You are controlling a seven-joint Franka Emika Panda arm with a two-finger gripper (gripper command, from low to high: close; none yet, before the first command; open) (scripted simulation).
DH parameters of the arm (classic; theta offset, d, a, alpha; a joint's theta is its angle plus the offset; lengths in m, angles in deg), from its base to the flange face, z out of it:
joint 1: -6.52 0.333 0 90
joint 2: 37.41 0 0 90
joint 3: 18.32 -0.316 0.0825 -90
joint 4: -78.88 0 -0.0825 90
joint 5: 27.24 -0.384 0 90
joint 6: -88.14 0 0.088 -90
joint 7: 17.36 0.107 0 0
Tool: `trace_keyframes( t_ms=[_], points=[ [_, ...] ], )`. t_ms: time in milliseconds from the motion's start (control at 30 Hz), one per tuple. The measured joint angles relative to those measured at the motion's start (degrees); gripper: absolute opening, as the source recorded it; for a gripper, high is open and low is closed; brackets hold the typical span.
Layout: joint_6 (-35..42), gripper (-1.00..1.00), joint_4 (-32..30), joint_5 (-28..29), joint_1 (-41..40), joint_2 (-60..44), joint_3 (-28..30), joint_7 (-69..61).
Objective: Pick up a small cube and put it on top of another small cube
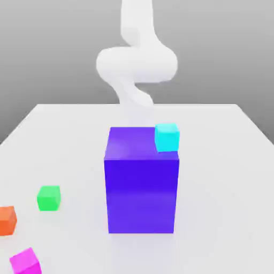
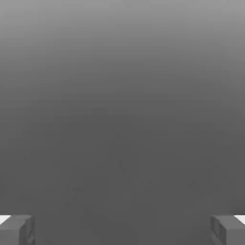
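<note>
Fingers (image 2: 16,229) spread wide and empty, nothing between them. The magenta cube (image 1: 25,261) sits on the white bench (image 1: 225,160) at the exterior view's near left corner, beside the orange cube (image 1: 7,220) and green cube (image 1: 48,197). The arm (image 1: 136,64) hangs behind the tall purple block (image 1: 141,182) (cyan cube (image 1: 167,137) perched on its corner). Best approach, I'd say: come straight down, square to the magenta faces, clear of the orange neighbour.

Arm (image 1: 136,59): smooth, white, glossy plastic-like shell; rounded tubular links, bulbous joint housings, soft grey shading on undersides. No cables, screws or markings discernible in exterior view. Gripper (image 2: 122,229): two fingertips (image 2: 16,229), blocky, square-edged, mid-grey faces, darker inner sides, small white patch at outer upper corner of each.
</note>
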Motion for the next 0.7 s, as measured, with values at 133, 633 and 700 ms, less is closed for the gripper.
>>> trace_keyframes(
  t_ms=[133,633,700],
  points=[
    [-2.37,0.00,0.50,-0.19,-2.22,-8.64,0.90,3.07],
    [-10.82,0.00,2.32,-2.09,-9.58,-39.82,5.72,13.22],
    [-11.94,0.00,2.57,-2.72,-10.73,-44.00,6.14,14.32]
  ],
)
